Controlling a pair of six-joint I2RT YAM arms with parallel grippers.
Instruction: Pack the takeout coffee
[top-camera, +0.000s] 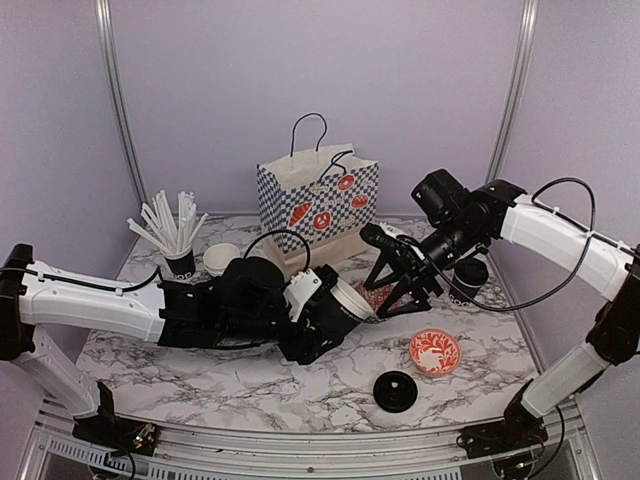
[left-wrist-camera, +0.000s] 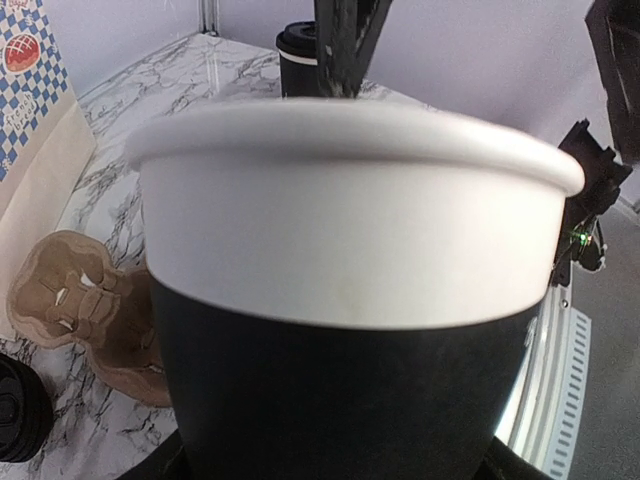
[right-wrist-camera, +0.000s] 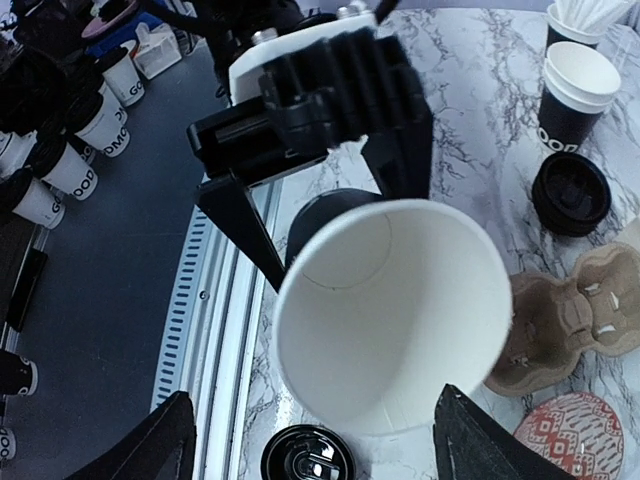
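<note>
1. Okay, left claw (top-camera: 328, 310): clamped on the base end of a small black paper cup with a white inside (top-camera: 350, 298). The cup is off the table, tipped on its side, mouth toward 3 o'clock.
2. Right claw (right-wrist-camera: 315, 395): fingers (right-wrist-camera: 150, 445) apart, one on each side of that cup's rim. Cannot tell if they touch the rim. The right wrist view looks straight into the white mouth.
3. In the top view the held cup is roughly mid-table, between the two claws.
4. Brown cardboard cup carrier (right-wrist-camera: 570, 320): flat on the white marble-patterned table (top-camera: 250, 390). In the left wrist view it lies at 8 o'clock of the held cup.
5. Lidded black paper cup (top-camera: 470, 275): upright at 3 o'clock of the held cup, beyond the right claw.
6. Round black plastic lid (top-camera: 395, 390): loose on the table at 5 o'clock of the held cup.
7. Red-and-white patterned bowl (top-camera: 435, 352): near that lid at its 1 o'clock, not touching.
8. Blue-and-white checked paper bag with black handles (top-camera: 318, 205): upright at 12 o'clock of the held cup.
9. Black cup of white paper-wrapped straws (top-camera: 178, 240): at 10 o'clock, near the far left corner.
10. Open black paper cup with white lettering (top-camera: 222, 258): just beside the straw cup at its 4 o'clock.
11. Second black lid (right-wrist-camera: 570, 190): flat on the table near that open cup, seen in the right wrist view.
</note>
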